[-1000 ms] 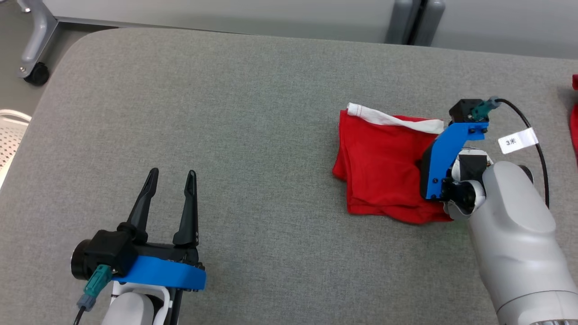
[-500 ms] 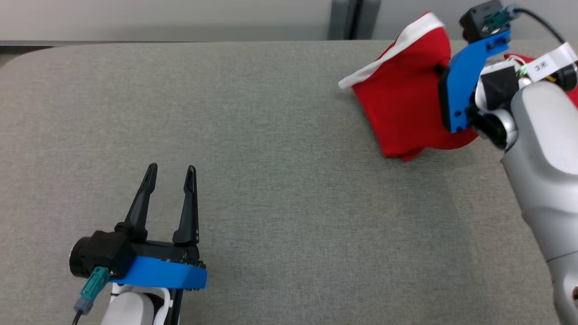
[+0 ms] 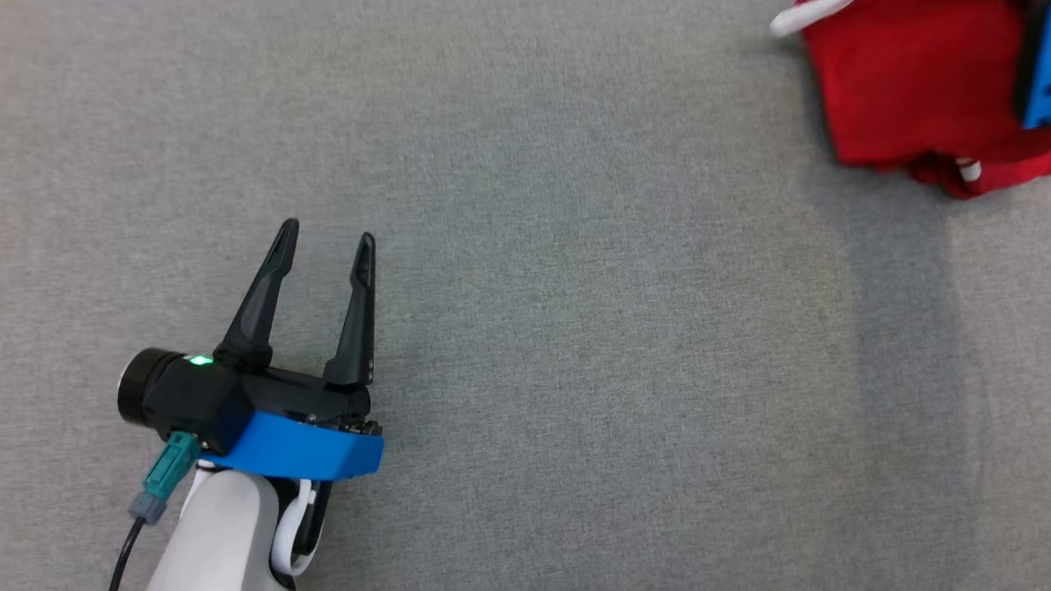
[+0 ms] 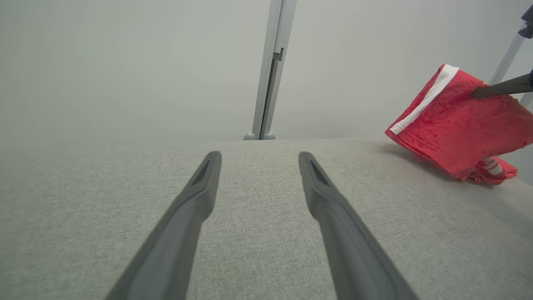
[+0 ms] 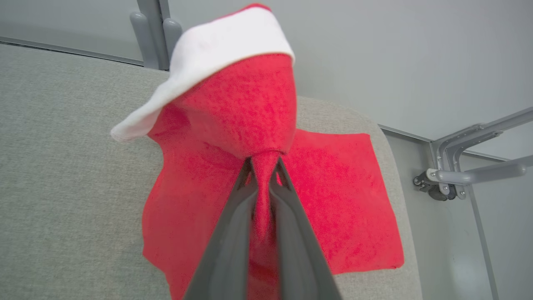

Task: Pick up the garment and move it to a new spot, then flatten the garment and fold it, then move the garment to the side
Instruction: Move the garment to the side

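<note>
Folded red cloth garment with white band (image 3: 903, 82) pinched in the pressed-together right pincer (image 5: 264, 162), hanging above a flat red cloth (image 5: 345, 208) at the grey fabric worktop (image 3: 575, 369) far right corner, well apart from the spread, empty left pincer (image 3: 327, 233).

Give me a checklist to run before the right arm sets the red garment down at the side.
1. Grip: the right tool is shut on a pinch of the red garment: ok.
2. Garment off the table: mostly lifted, but whether its lowest edge is clear: cannot tell.
3. Fold kept: it hangs bunched from one pinch: cannot tell.
4. Landing spot: another red cloth lies flat by the table corner beneath it: probably not ok if a bare spot is wanted.
5. Left tool: open, empty, well apart from the garment: ok.
</note>
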{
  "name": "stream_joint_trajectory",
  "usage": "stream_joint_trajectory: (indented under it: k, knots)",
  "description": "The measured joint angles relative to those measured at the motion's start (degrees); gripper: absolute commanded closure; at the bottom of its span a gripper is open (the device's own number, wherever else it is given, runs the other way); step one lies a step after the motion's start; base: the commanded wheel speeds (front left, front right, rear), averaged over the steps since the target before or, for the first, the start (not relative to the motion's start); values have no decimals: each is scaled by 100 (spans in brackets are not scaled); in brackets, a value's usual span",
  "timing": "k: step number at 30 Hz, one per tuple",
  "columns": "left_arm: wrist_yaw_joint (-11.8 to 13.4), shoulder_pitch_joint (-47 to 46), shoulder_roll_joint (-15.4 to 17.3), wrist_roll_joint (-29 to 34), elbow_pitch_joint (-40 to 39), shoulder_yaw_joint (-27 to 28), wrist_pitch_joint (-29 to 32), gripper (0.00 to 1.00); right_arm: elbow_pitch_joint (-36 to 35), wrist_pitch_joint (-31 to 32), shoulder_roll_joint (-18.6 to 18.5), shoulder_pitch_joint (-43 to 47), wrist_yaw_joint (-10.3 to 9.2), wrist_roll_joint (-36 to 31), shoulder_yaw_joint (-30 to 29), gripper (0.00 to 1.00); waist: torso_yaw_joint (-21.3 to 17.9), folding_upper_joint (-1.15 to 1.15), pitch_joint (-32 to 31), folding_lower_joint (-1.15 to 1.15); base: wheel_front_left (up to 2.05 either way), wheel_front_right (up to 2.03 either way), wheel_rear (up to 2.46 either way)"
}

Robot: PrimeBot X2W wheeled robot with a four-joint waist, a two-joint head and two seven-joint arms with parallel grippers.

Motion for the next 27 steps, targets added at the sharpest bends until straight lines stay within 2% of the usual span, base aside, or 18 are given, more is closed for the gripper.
stream_joint_trajectory:
  k: [4, 8, 13, 14, 15, 16, 22, 27]
  knots:
    - [0, -110, 115, 3, -80, -80, 0, 0, 52, -176, -328, -60, 1, -269, -148, 100, -16, 0, 235, -1, 0, 0, 0]
    - [0, -254, 243, 1, -162, -108, 0, 0, 87, -425, -617, -57, 0, -806, -369, 100, -18, 0, 491, 0, 0, 0, 0]
    - [0, -342, 368, 3, -220, -136, 0, 0, 75, -844, -626, 10, 1, -1339, -691, 100, -44, 1, 753, 0, 0, 0, 0]
    - [0, -372, 382, 3, -221, -147, 0, 0, 69, -918, -625, 23, 1, -1506, -740, 93, -47, 1, 794, 0, 0, 0, 0]
    - [0, -405, 391, 3, -221, -152, 0, 0, 77, -940, -612, 30, 1, -1617, -810, 9, -48, 1, 825, 0, 0, 0, 0]
    - [-1, -432, 401, 3, -222, -160, 0, 0, 88, -988, -597, 45, 1, -1761, -882, 0, -48, 0, 847, 0, 0, 0, 0]
    - [-1, -517, 411, -20, -132, -227, 0, 0, 341, -1692, -447, 79, 1, -2569, -1323, 0, 10, 0, 703, -1, 0, 0, 0]
    - [-1, -413, 300, -66, 65, -179, -3, 0, 683, -2384, 66, 398, 1, -2628, -1682, 0, 138, 0, 163, -2, 0, 0, 0]
